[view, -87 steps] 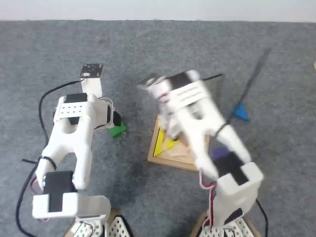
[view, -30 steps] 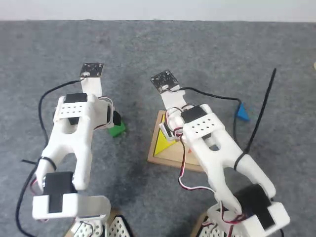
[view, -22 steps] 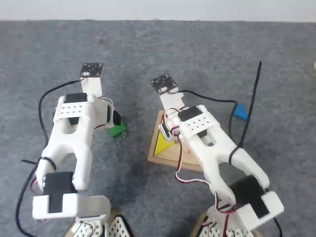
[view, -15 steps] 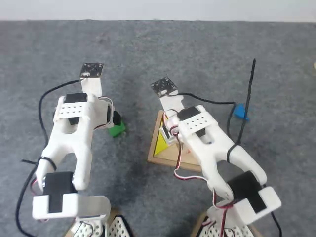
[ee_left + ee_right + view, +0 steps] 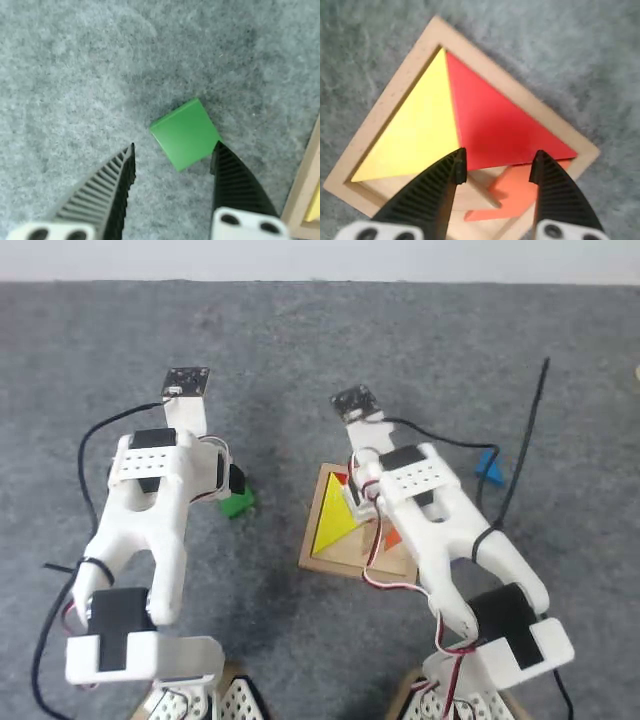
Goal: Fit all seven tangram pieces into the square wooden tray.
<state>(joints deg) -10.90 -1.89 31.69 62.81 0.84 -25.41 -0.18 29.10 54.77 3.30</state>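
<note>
The square wooden tray (image 5: 312,560) lies between the arms. In it are a yellow triangle (image 5: 332,520), a red triangle (image 5: 344,481) and an orange piece (image 5: 392,537). The right wrist view shows the tray (image 5: 515,84) with the yellow triangle (image 5: 415,140), the red triangle (image 5: 495,125) and the orange piece (image 5: 515,192). My right gripper (image 5: 500,154) hangs open and empty above them. A green square (image 5: 185,134) lies on the carpet just ahead of my open left gripper (image 5: 174,149), and it lies left of the tray (image 5: 237,503). A blue piece (image 5: 488,468) lies to the right.
Grey carpet covers the whole work surface. Both arm bases (image 5: 190,695) stand at the near edge. A black cable (image 5: 520,440) rises from the right arm over the blue piece. The tray's edge (image 5: 305,200) shows in the left wrist view.
The right arm swung in over the tray, then shifted a little to the right, uncovering more of the yellow triangle. The left arm and the green square have stayed put.
</note>
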